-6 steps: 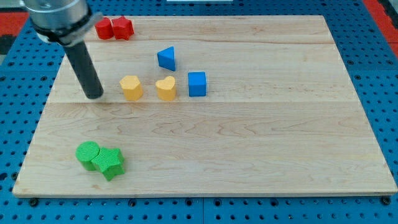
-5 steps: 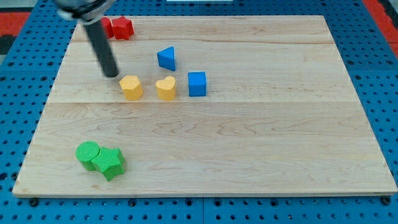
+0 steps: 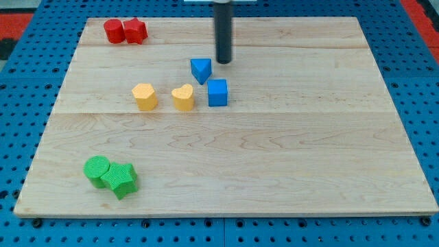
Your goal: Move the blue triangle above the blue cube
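Observation:
The blue triangle [image 3: 200,69] lies on the wooden board [image 3: 274,151], just up and left of the blue cube [image 3: 217,92], nearly touching its top left corner. My tip [image 3: 223,62] is a dark rod coming down from the view's top. It stands just right of and slightly above the blue triangle, and straight above the blue cube.
A yellow block [image 3: 145,96] and a yellow heart [image 3: 182,97] sit left of the blue cube. Two red blocks [image 3: 125,31] lie at the top left corner. A green cylinder [image 3: 97,170] and a green star [image 3: 122,180] lie at the bottom left.
My tip has swept from the board's left side to the right, up to the top centre. The blue triangle has moved right and slightly down, closer to the blue cube.

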`<state>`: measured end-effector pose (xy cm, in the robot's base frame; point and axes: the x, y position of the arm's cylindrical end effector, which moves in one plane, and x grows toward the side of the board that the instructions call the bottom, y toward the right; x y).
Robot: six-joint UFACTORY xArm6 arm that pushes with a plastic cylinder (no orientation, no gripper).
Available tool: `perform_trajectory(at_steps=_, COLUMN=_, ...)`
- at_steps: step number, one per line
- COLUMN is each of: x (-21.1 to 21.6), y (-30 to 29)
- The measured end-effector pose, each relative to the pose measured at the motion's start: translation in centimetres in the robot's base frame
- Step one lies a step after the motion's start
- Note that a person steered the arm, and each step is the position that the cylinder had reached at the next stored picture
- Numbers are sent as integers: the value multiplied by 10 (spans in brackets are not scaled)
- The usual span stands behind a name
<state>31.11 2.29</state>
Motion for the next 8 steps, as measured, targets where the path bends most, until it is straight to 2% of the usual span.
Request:
perform_trajectory(at_steps=1, x=-22, y=-83)
perform_trajectory(at_steps=2, x=8, y=-105)
perform_trajectory(at_steps=3, x=15, y=-104)
perform_trajectory(at_steps=4, x=23, y=-134)
perform_trajectory(at_steps=6, x=31, y=-77)
perform_trajectory(at_steps=8, x=31, y=-58)
